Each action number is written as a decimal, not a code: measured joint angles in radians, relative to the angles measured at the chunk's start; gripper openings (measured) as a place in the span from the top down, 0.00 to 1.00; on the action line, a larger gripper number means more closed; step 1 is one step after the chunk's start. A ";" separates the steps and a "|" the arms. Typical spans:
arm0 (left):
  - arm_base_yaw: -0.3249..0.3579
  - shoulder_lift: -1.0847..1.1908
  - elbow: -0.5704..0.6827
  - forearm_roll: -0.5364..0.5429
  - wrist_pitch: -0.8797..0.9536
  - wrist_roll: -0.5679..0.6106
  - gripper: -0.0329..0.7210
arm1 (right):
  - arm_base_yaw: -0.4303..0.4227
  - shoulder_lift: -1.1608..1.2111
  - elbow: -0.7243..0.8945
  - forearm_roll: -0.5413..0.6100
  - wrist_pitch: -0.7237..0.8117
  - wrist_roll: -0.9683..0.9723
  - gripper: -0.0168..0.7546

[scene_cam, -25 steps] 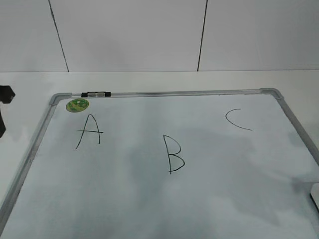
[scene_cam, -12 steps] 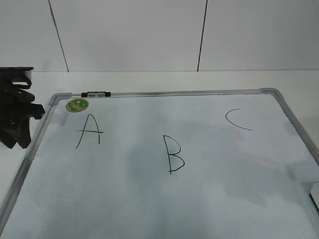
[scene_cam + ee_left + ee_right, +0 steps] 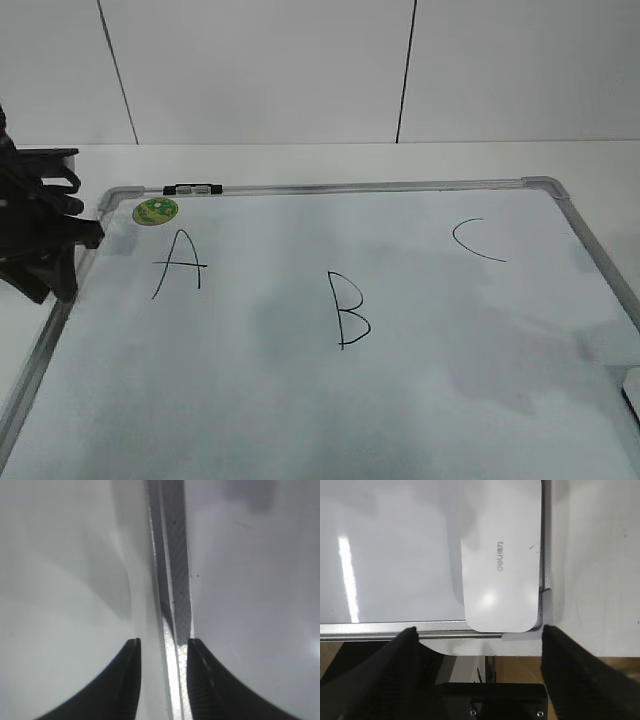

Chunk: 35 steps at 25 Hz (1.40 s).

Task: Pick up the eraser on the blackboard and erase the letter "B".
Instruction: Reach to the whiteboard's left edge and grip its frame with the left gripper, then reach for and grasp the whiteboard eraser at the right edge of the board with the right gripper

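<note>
While the left gripper (image 3: 45, 262) moves in along the blackboard's (image 3: 300, 187) left frame rail, further into the exterior view than half a second back, its fingers (image 3: 122, 680) sit a narrow gap apart, straddling the rail and gripping nothing. The letter "B" (image 3: 348, 310) stands intact mid-board, between the A (image 3: 180, 262) and the C (image 3: 478, 240). The eraser (image 3: 499, 565) lies flat at the board's near right corner, touching the frame, mostly cut off at the exterior view's right edge. The right gripper (image 3: 477, 645) hovers just short of it, fingers spread wider than the eraser, empty. My reading: pickup not yet begun; the left arm looks set to steady the board.
</note>
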 joint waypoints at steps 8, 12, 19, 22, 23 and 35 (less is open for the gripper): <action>0.000 0.022 -0.002 0.000 -0.002 0.000 0.65 | 0.000 0.000 0.000 -0.002 0.000 -0.002 0.22; 0.000 0.028 -0.007 -0.007 0.000 0.000 0.73 | 0.000 0.000 0.000 -0.002 0.000 -0.004 0.22; 0.000 0.028 -0.010 -0.019 0.003 -0.013 0.92 | 0.000 0.000 0.000 -0.004 0.000 -0.006 0.22; 0.000 0.028 -0.010 -0.019 0.003 -0.019 0.93 | 0.000 0.000 0.000 -0.002 0.000 -0.006 0.22; 0.000 0.028 -0.010 -0.019 0.003 -0.019 0.93 | 0.000 0.000 0.000 -0.002 0.000 -0.006 0.22; 0.000 0.028 -0.010 -0.019 0.003 -0.021 0.93 | 0.000 0.060 0.000 -0.045 0.000 0.001 0.14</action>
